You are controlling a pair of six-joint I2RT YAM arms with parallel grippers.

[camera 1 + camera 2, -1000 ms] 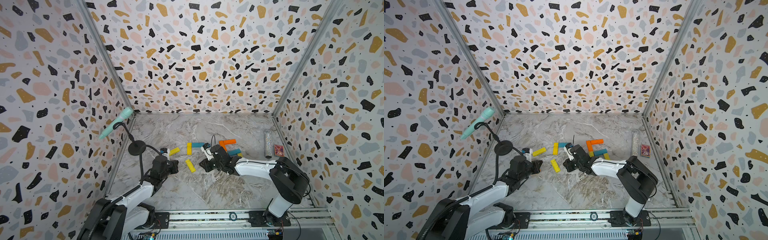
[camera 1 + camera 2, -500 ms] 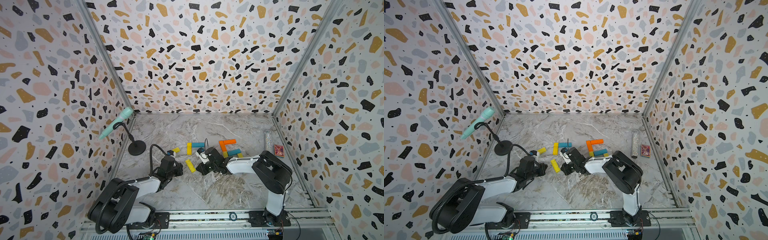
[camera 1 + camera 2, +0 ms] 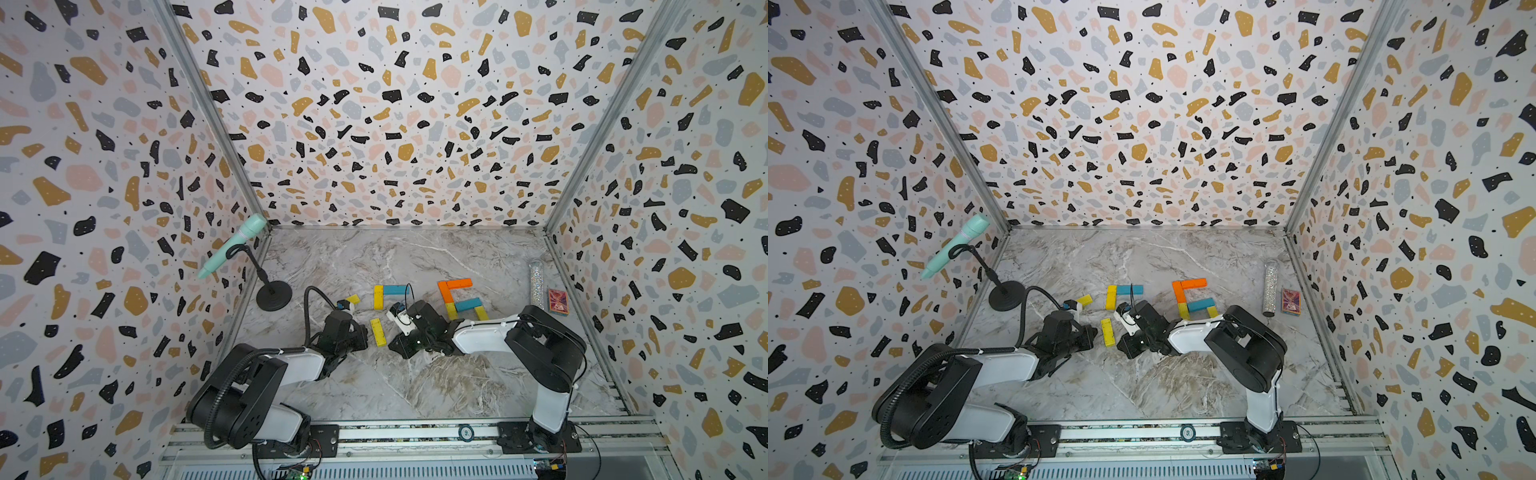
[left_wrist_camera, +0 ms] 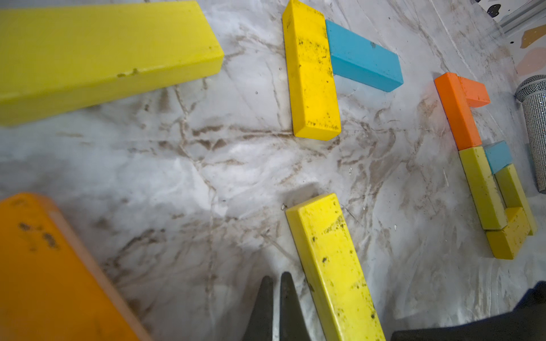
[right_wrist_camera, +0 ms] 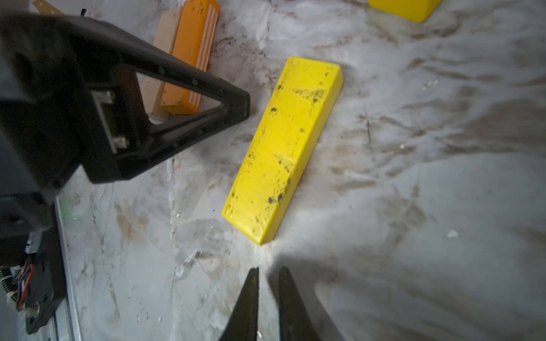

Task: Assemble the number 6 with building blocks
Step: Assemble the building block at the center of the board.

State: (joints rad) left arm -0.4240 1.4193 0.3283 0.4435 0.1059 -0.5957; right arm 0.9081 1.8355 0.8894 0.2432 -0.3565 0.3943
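Marble tabletop [image 3: 415, 386], terrazzo walls [image 3: 395, 104]. Right of centre frame you have the orange-blue-yellow cluster [image 3: 446, 291]. In the left wrist view it reads as a closed 6, but the right arm [image 3: 486, 332] covers its lower corner in both top views, so only probably done. Left of it, the yellow-plus-blue pair [image 3: 378, 297] makes just an L. Loose yellow plank [image 3: 378, 331] lies flat between the grippers, nothing gripping it. Left gripper [image 4: 276, 283]: tips pressed together, empty. Right gripper [image 5: 268, 274]: narrow slit, holding nothing.
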